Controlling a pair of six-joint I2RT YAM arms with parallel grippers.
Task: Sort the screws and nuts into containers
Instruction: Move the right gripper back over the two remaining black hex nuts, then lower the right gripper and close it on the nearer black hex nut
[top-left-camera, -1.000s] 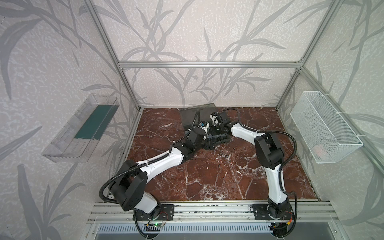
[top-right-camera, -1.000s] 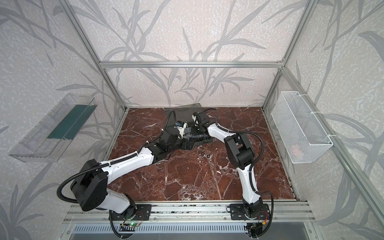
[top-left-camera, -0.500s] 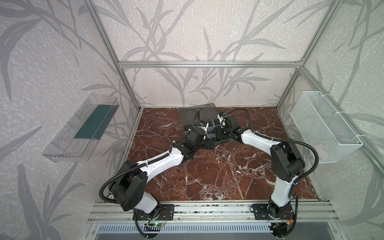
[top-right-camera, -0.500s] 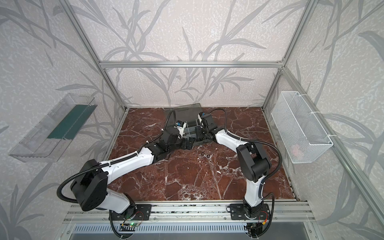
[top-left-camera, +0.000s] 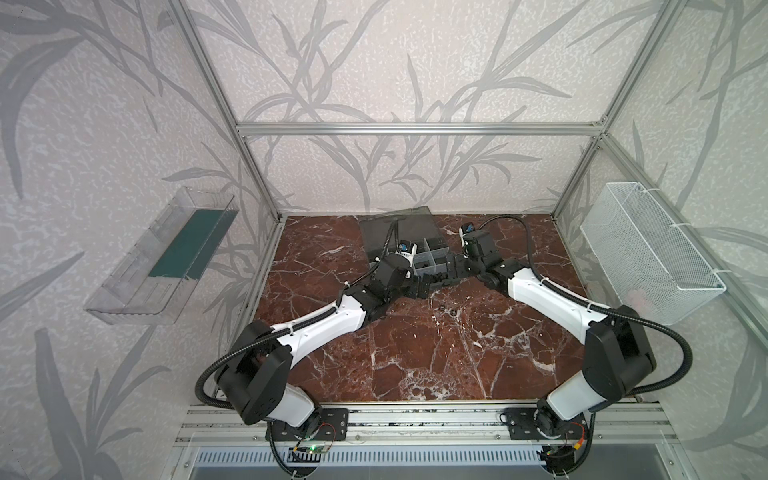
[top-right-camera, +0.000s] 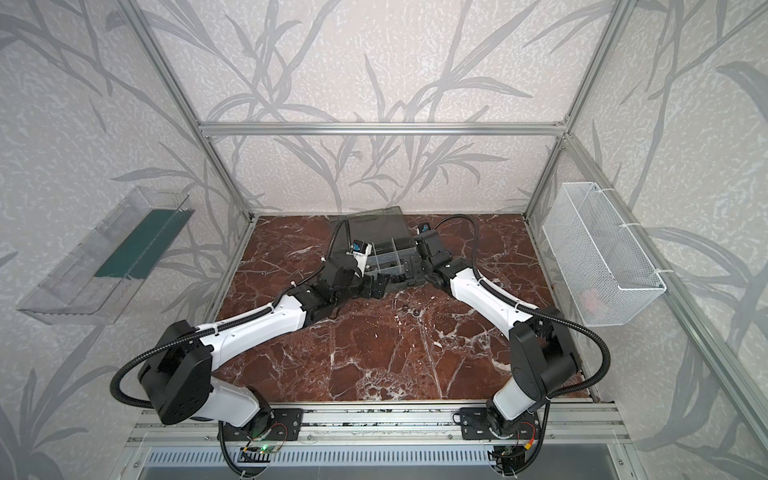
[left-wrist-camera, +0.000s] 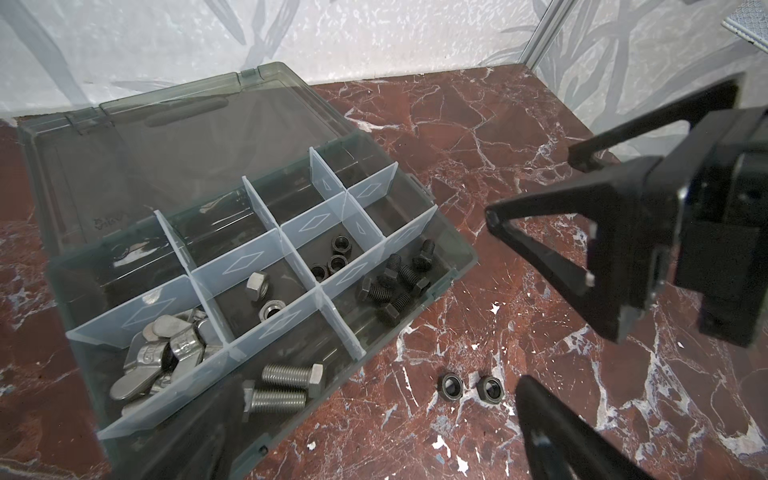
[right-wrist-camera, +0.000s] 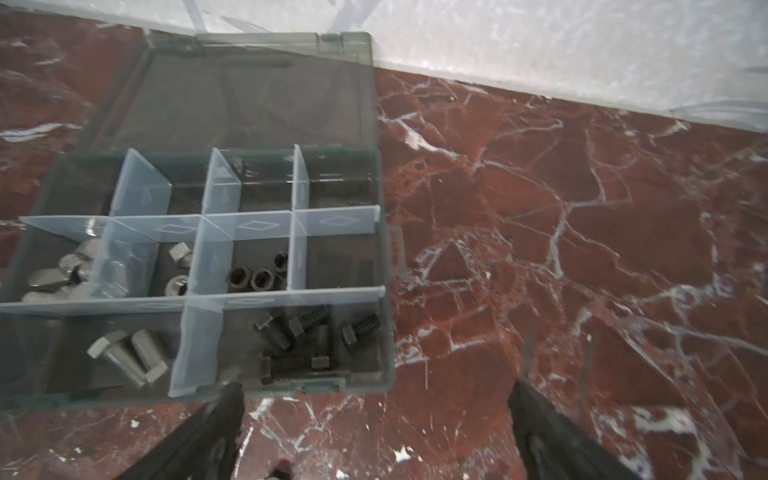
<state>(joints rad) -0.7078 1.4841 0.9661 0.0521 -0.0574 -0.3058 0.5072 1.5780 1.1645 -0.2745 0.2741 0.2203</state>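
The dark grey organizer case (left-wrist-camera: 457, 266) lies open at the back centre (top-left-camera: 399, 228), its containers split by whitish dividers. They hold silver wing nuts (left-wrist-camera: 166, 353), silver hex nuts (left-wrist-camera: 257, 286), black nuts (left-wrist-camera: 332, 257), black bolts (left-wrist-camera: 399, 278) and silver bolts (left-wrist-camera: 286, 386). Two black nuts (left-wrist-camera: 451, 386) (top-left-camera: 448, 309) lie loose on the marble in front of the case. My left gripper (top-left-camera: 419, 286) is open, well above the table. By the case's right end my right gripper (right-wrist-camera: 374, 403) (top-left-camera: 446, 266) stands open and empty.
A white wire basket (top-left-camera: 648, 249) hangs on the right wall and a clear tray (top-left-camera: 166, 257) on the left wall. Aluminium frame posts (top-left-camera: 266, 199) stand at the back corners. The case lid (right-wrist-camera: 249, 104) lies flat towards the back wall.
My right gripper has opened and drawn back to the right off the case, its elbow swinging outward. The left arm has not moved.
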